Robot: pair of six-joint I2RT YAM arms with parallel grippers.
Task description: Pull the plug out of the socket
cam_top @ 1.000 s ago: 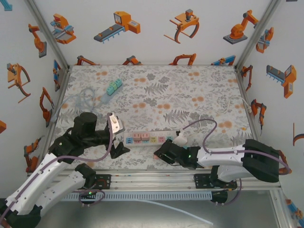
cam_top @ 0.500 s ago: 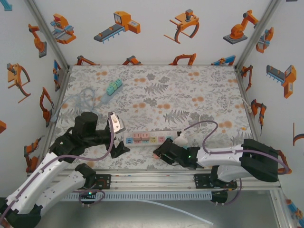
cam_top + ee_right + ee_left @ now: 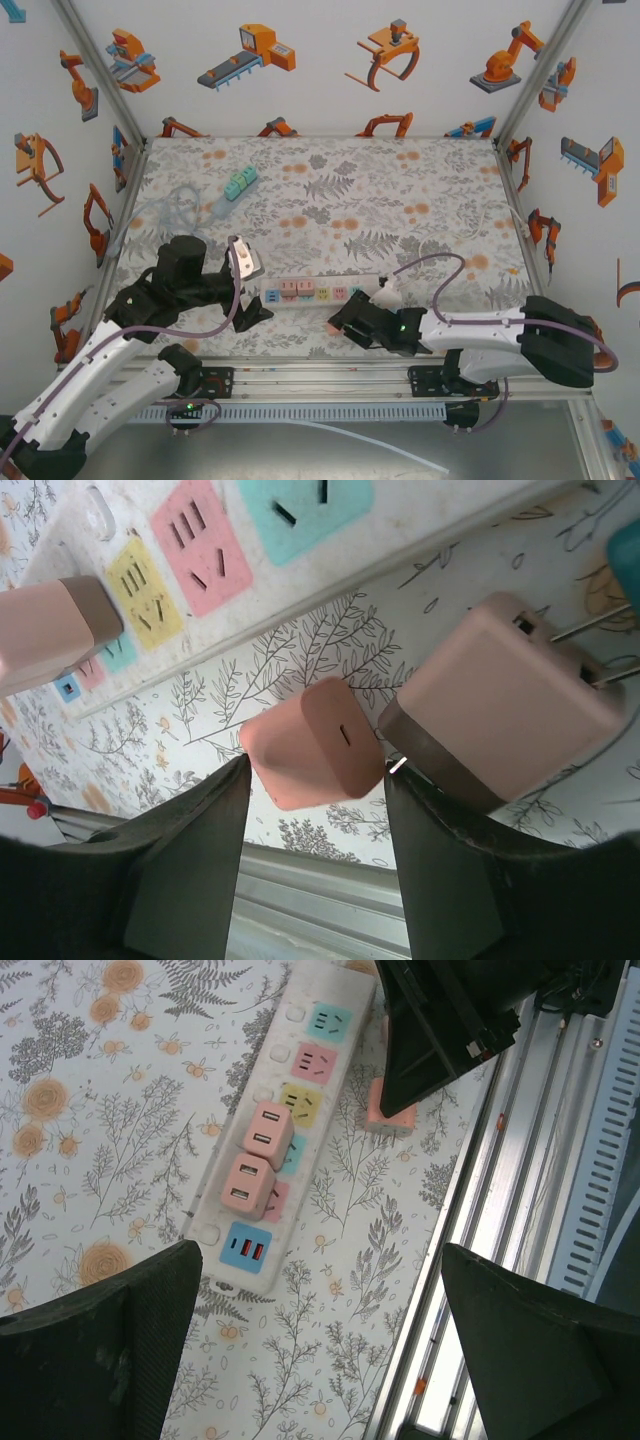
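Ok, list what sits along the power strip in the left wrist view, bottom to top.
Blue USB panel, lower pink plug, upper pink plug, yellow socket, pink socket, teal socket.

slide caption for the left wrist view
Open left gripper above the power strip, two pink plugs seated, third plug beside it.

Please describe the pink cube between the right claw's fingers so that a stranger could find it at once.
Start at the white power strip near the table's front edge. Beside it, unplugged, a pink cube sits between the fingers of the right claw. It is plain pink with one slit, while the loose plug next to it has a brown band.
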